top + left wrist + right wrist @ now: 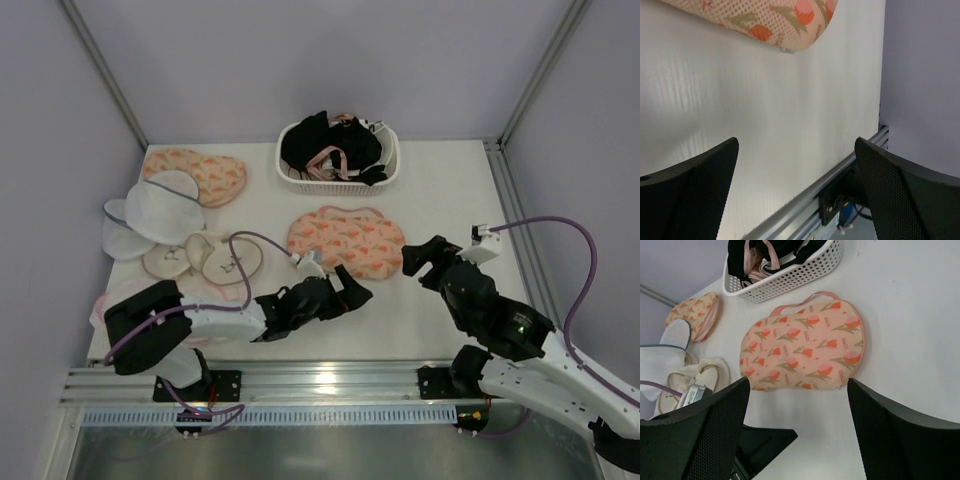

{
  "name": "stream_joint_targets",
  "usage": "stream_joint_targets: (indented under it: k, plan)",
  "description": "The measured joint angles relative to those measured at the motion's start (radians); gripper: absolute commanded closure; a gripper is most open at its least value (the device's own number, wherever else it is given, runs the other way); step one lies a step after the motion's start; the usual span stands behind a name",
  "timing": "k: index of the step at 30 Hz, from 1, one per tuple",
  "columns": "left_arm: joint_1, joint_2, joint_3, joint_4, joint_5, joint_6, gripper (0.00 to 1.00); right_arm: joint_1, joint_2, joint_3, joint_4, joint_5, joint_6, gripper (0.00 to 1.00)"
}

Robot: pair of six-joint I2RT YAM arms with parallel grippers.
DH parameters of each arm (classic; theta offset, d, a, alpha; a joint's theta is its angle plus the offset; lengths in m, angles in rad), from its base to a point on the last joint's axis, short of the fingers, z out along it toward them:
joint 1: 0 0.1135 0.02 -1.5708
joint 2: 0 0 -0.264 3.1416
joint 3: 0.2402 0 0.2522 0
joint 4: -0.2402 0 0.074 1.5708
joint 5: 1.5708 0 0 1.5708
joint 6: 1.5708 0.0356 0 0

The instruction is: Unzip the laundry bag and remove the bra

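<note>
bag: laundry bag [346, 240] lying flat, just in front of the white basket [335, 186]
zip: looks closed I think, hard to tell from here
left gripper [797, 150]: fingers spread wide, holding nothing, just off the bag's near edge
right gripper [797, 390]: wide apart too, empty, beside the bag's right end

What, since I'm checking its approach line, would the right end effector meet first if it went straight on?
Most likely the laundry bag: it lies centred ahead of the open right end effector, though depth is unclear.
</note>
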Motion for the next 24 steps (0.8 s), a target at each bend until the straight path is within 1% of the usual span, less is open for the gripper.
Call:
stream_joint_targets:
  k: [3,8,11,15,16,22,24]
  plan:
    - [-0.006,0.104,0.049,0.06,-0.077,-0.041,0.01,0.0,-0.046,0.0,-0.07,0.014,-0.016,0.18]
    - [-0.005,0.211,0.118,0.105,-0.208,-0.089,0.0,0.001,-0.158,0.002,-0.156,0.034,-0.036,0.18]
    - [-0.005,0.277,0.153,0.141,-0.261,-0.124,0.03,0.001,-0.198,0.01,-0.196,0.043,-0.04,0.18]
    - [0.012,0.362,0.164,0.176,-0.282,-0.196,0.1,0.001,-0.202,0.011,-0.234,0.045,-0.04,0.18]
    - [0.017,0.378,0.167,0.204,-0.286,-0.216,0.1,0.001,-0.202,0.011,-0.244,0.045,-0.04,0.18]
    - [0.042,0.434,0.206,0.24,-0.295,-0.27,0.18,0.001,-0.199,0.011,-0.269,0.043,-0.036,0.18]
    - [0.05,0.451,0.206,0.27,-0.299,-0.277,0.27,0.001,-0.195,0.011,-0.274,0.037,-0.032,0.19]
